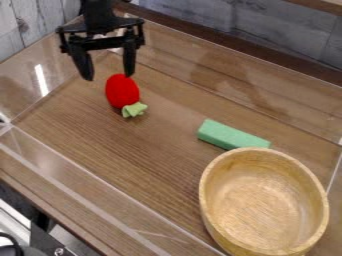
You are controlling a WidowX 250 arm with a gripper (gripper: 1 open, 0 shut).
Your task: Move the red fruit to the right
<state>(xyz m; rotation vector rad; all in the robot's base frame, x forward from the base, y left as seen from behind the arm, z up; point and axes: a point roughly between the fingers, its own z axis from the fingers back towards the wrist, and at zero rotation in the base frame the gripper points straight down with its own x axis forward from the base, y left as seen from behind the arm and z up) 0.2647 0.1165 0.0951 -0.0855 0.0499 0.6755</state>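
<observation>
The black claw (104, 67) hangs spread wide, holding nothing, just above and a bit behind the red fruit (122, 91). The red fruit lies on the wooden surface (120, 150). Right of the fruit is a green block (233, 134), then a wooden bowl (263, 208).

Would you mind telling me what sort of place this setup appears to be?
Probably a robot manipulation test bench: a wooden tabletop fenced by clear acrylic walls, an open end effector above a toy strawberry, plus a green block and a wooden bowl.
</observation>
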